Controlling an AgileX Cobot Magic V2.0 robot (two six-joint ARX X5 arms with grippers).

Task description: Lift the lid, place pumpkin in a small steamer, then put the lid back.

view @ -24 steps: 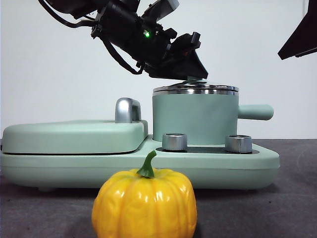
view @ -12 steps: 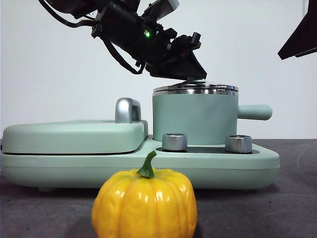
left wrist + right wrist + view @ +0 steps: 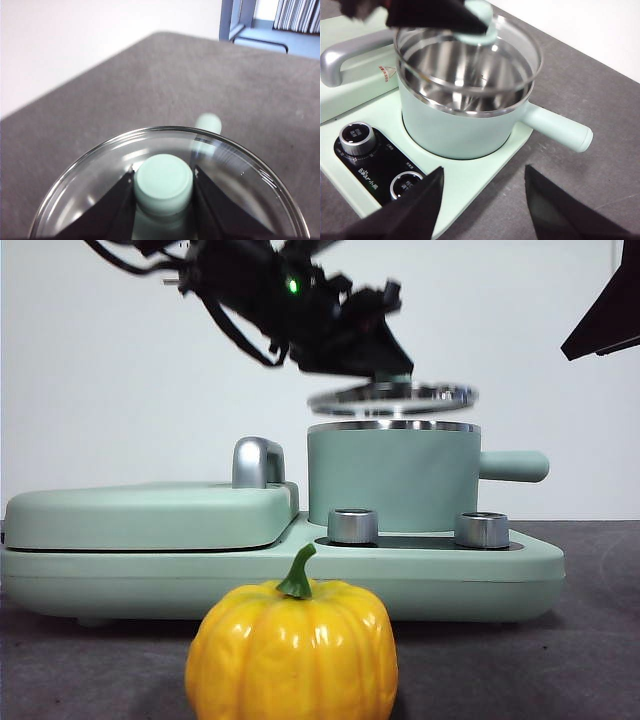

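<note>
Looking level across the table: the left gripper hung above the small steamer, jaws clamped on the knob of the lid. The lid floated clear of the steamer's steel rim, slightly tilted, a gap showing between them. The steamer sat on a mint-green cooker base, behind two steel dials. A flat grill cover with a steel handle lay beside the steamer. The pumpkin stood on the table in front of the base, nearer the camera than the steamer, stem up.

Left wrist view: both jaws pressed the sides of the mint knob; the glass disc spread around it, the steamer's side handle visible through and past its rim.

Right wrist view: the right gripper hovered near the steamer's handle side, jaws half open, holding nothing. The lid hung over the open steamer, its steel inside bare.
</note>
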